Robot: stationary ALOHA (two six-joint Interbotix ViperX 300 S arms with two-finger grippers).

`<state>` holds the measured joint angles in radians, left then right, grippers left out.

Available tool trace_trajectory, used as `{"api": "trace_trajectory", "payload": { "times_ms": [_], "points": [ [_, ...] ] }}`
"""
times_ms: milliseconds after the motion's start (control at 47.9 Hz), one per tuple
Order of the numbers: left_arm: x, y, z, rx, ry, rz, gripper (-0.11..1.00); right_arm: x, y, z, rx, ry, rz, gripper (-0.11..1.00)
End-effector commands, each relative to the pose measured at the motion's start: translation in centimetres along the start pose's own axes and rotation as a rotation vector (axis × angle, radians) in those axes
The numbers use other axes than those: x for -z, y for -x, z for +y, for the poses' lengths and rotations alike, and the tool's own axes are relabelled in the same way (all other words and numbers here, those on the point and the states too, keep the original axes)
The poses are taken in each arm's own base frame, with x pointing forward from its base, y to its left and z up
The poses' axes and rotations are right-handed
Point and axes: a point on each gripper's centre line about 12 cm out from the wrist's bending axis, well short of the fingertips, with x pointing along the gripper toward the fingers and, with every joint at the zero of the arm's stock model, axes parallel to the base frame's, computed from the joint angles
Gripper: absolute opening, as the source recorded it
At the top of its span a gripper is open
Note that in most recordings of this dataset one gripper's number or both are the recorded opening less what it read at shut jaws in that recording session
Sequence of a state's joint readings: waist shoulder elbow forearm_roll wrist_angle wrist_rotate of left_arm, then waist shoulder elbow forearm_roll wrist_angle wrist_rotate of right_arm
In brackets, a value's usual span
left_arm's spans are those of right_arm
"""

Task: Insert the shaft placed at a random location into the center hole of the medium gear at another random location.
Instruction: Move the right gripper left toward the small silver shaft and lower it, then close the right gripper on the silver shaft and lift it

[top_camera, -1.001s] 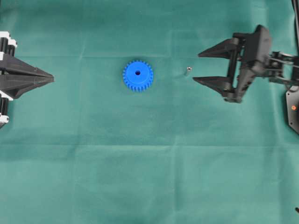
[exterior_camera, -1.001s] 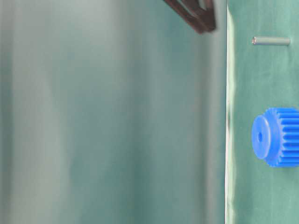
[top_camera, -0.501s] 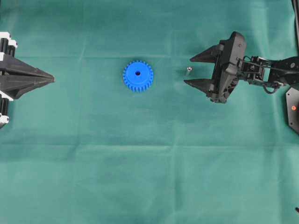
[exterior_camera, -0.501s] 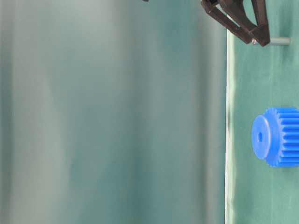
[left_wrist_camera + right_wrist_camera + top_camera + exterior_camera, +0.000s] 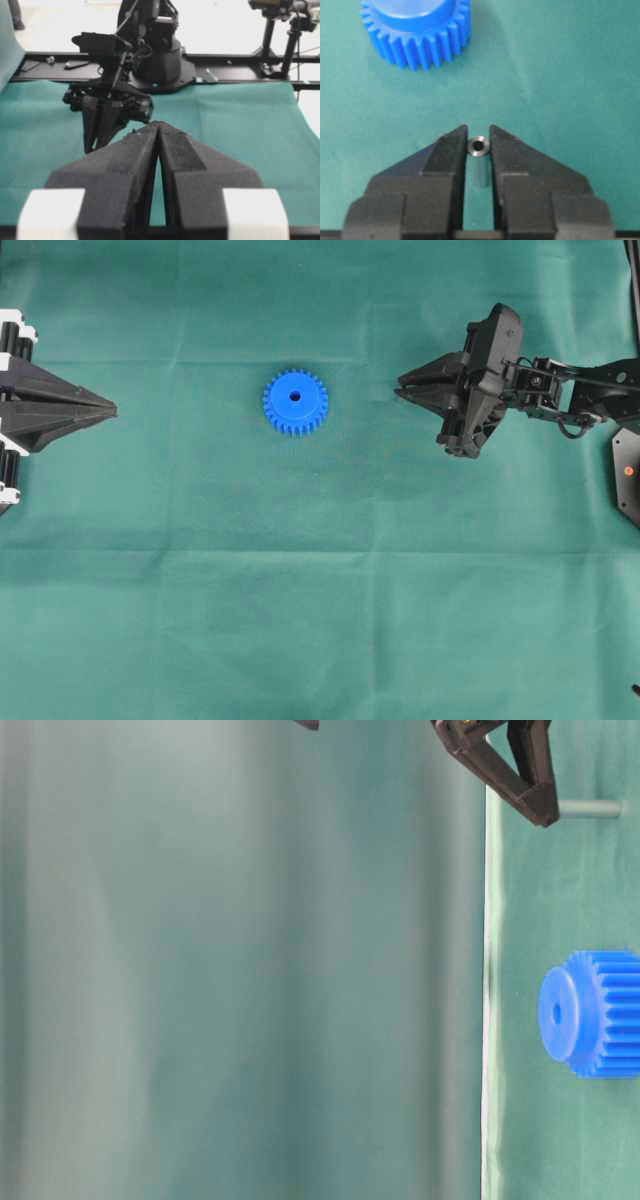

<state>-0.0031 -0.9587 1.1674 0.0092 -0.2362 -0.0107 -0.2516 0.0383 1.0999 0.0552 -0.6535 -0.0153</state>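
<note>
The medium gear (image 5: 295,401), bright blue with many teeth, lies flat on the green cloth, its center hole (image 5: 295,396) facing up. To its right my right gripper (image 5: 401,392) is down at the cloth. In the right wrist view its fingers have closed on either side of the shaft (image 5: 479,167), a small silvery pin standing upright, and both pads touch it. The gear (image 5: 415,30) sits ahead of those fingertips. From above the fingers hide the shaft. My left gripper (image 5: 112,412) rests at the left edge, shut and empty, well away from the gear.
The green cloth (image 5: 320,620) covers the whole table. The right arm's base and a black rail (image 5: 225,62) stand at the far side in the left wrist view. A dark mount (image 5: 627,475) sits at the right edge.
The right gripper moved left to the shaft with its fingers wide, then closed them on it. The gear and the left gripper stayed put.
</note>
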Motion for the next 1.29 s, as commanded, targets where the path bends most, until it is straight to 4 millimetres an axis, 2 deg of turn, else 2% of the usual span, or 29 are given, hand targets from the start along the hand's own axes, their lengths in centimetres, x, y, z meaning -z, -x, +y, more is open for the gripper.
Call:
{"api": "trace_trajectory", "payload": {
  "times_ms": [0,230,542,772,1273],
  "points": [
    [-0.7,-0.2,0.0,0.002,-0.003,-0.015,0.00,-0.8,-0.2,-0.1,0.005,0.011,-0.020,0.13],
    [-0.5,-0.2,0.0,0.002,-0.001,-0.005,0.00,-1.0,-0.2,-0.1,0.003,0.012,-0.023,0.13],
    [-0.6,-0.2,0.0,0.002,0.000,-0.006,0.00,-4.9,1.7,0.1,-0.008,0.003,-0.037,0.13],
    [-0.5,-0.2,0.0,0.002,-0.001,-0.005,0.00,-6.9,2.7,0.4,-0.019,0.007,-0.057,0.13],
    [-0.5,-0.2,0.0,0.002,0.000,-0.002,0.00,-6.9,2.7,0.4,-0.019,0.010,-0.058,0.13]
  ]
}}
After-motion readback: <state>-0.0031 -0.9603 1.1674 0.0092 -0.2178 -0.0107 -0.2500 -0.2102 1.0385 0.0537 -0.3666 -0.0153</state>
